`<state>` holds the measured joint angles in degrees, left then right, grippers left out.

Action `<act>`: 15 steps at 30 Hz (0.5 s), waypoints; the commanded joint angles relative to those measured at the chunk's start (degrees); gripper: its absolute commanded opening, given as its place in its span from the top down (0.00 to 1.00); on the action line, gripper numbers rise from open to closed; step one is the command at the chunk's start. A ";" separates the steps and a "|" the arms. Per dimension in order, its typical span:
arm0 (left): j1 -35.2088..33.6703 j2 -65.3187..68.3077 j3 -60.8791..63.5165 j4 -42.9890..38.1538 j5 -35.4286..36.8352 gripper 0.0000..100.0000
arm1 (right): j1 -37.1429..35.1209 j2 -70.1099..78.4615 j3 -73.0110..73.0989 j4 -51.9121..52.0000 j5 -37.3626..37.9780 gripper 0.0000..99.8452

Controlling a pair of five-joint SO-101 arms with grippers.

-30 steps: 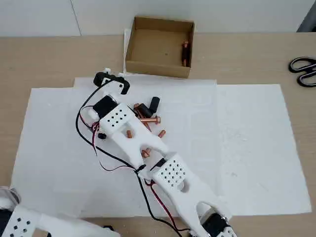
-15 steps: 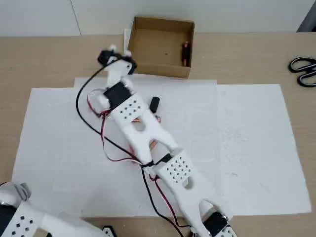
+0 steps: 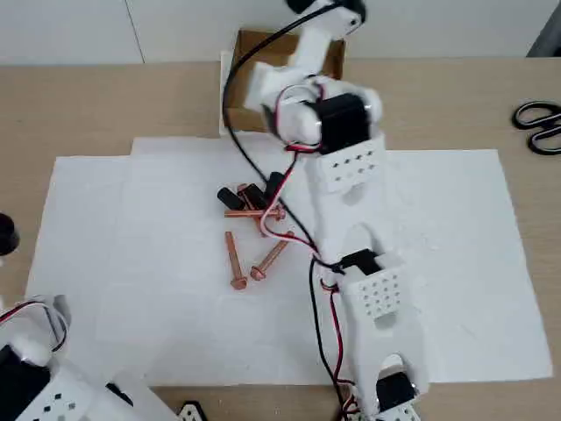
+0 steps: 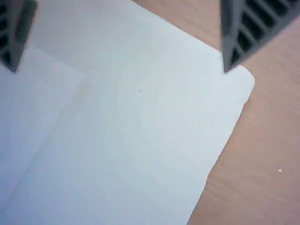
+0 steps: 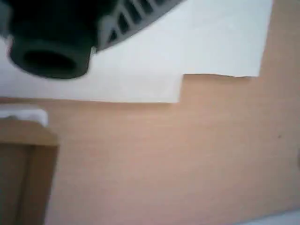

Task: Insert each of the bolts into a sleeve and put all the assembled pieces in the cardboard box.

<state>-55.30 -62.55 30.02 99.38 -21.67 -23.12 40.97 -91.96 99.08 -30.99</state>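
Out across the table (image 3: 88, 105), raised by the cardboard box (image 3: 263, 53) at the far edge: the right gripper (image 3: 326, 7), clamped on a black sleeve (image 5: 47, 49). Hollow end of that sleeve turned toward the wrist camera, dark inside; cannot tell about any bolt within. Plain brown walls on the box, right half hidden under the arm.

Near left, above a corner of the white paper sheet (image 4: 140, 140): the left gripper (image 4: 119, 66), spread wide over bare paper.

On the middle of the paper, just left of the right arm: loose copper bolts (image 3: 234, 259). Two nearer ones with heads close together and shafts fanning away toward the far side. Just beyond them, spare sleeves (image 3: 254, 195), black, in a small huddle, with another bolt lying crosswise against them.

Far right, on bare wood: black-handled scissors (image 3: 536, 127). Along the right arm, trailing in loops: red and black wires (image 3: 326, 324).
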 commanded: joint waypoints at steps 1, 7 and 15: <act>3.25 0.00 -3.38 0.62 2.29 0.74 | 4.62 -4.53 6.33 0.92 6.33 1.00; 11.16 2.64 -7.08 0.88 8.26 0.74 | 6.55 -15.43 29.10 1.10 18.81 1.00; 15.91 20.31 -14.99 0.88 14.95 0.74 | 7.25 -42.33 61.98 0.84 27.78 1.00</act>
<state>-41.58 -46.55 18.95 99.38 -8.75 -16.62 10.37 -40.44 99.34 -6.64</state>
